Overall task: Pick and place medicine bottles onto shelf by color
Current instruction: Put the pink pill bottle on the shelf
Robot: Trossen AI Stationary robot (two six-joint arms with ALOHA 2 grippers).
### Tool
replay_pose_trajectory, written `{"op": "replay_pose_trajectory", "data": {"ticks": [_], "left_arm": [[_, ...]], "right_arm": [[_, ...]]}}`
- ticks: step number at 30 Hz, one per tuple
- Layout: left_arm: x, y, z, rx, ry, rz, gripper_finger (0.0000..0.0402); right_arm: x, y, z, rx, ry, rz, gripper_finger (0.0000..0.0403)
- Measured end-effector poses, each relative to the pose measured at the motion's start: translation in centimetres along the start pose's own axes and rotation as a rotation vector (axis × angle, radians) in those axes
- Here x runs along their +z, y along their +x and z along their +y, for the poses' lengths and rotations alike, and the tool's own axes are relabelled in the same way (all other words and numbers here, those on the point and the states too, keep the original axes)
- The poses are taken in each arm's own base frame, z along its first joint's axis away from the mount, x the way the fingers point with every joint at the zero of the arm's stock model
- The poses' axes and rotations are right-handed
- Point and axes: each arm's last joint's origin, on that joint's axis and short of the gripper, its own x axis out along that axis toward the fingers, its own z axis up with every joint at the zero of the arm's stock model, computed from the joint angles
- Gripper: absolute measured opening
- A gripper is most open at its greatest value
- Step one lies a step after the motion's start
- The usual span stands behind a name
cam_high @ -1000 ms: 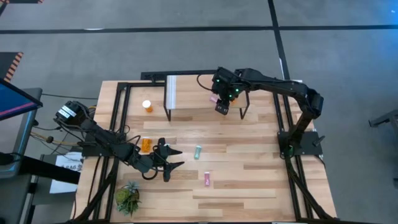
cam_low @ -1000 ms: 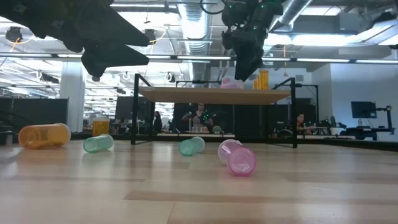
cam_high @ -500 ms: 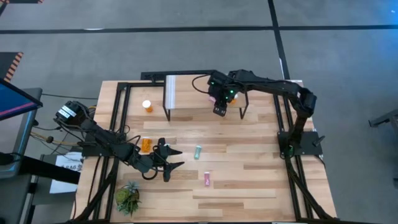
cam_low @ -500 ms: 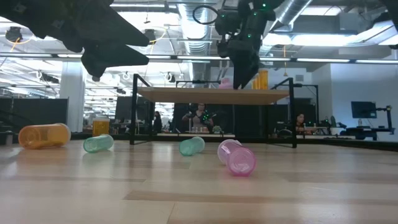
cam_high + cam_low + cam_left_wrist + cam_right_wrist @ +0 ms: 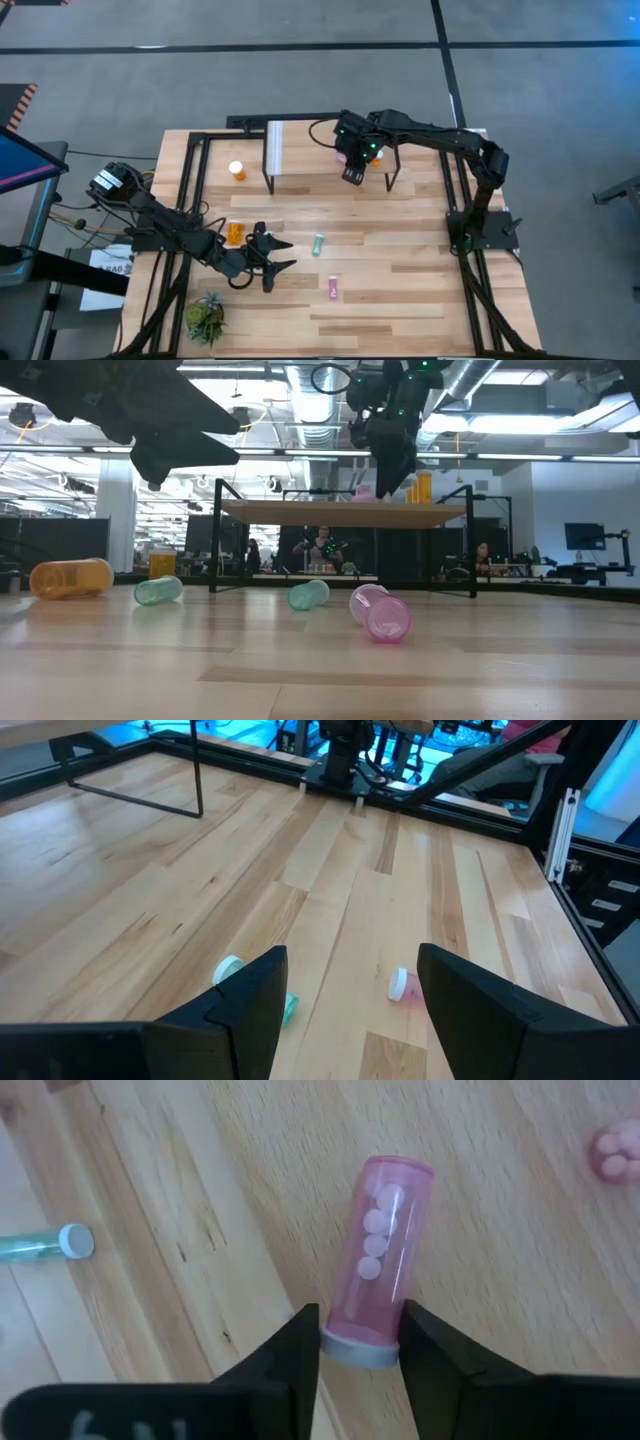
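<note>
- The right gripper (image 5: 349,172) hangs over the shelf (image 5: 310,160), at the shelf's middle. In its wrist view its jaws stand on either side of the white cap of a pink medicine bottle (image 5: 379,1272), touching it on both sides: they are clenched on that cap, and the pink bottle lies out ahead of them over the light wood.
- An orange bottle (image 5: 423,487) stands upright on the shelf, just beside the right gripper in the low view.
- The left gripper (image 5: 272,252) hovers above the surface near its front left part, jaws released and spread with nothing between them.
- Past its fingers (image 5: 245,1010) lie a teal-green bottle (image 5: 318,243) and another pink bottle (image 5: 333,288), both on their sides, well apart from each other.
- A wide orange bottle (image 5: 233,234) lies on the surface by the left arm.
- A further orange bottle (image 5: 238,171) stands near the shelf's end with the pale panel (image 5: 275,146).
- A small green plant (image 5: 205,315) sits at the surface's front left corner.
</note>
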Motion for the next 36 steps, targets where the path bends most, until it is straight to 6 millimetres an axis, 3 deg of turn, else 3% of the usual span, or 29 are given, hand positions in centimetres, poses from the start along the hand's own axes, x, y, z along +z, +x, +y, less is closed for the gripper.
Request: {"op": "replay_pose_trajectory", "data": {"ticks": [5,17,26,31,36], "left_arm": [[0.0,0.0,0.0,0.0,-0.001,0.0,0.0213],[0.0,0.0,0.0,0.003,0.028,-0.004,0.0213],[0.8,0.0,-0.3,-0.006,0.097,-0.076,0.0213],[1.5,0.1,-0.4,0.047,0.262,-0.106,0.0213],[3.5,0.9,-0.6,0.084,0.36,-0.151,0.0213]], "right_arm": [[0.0,-0.1,0.0,0.0,-0.008,0.002,0.0118],[-0.3,-0.2,0.4,0.006,-0.009,0.029,0.0126],[-1.0,-2.7,1.5,0.02,-0.029,-0.01,0.0127],[-1.6,-4.7,3.2,0.044,-0.047,-0.061,0.0126],[-2.2,-6.0,6.1,0.099,-0.091,-0.087,0.0129]]}}
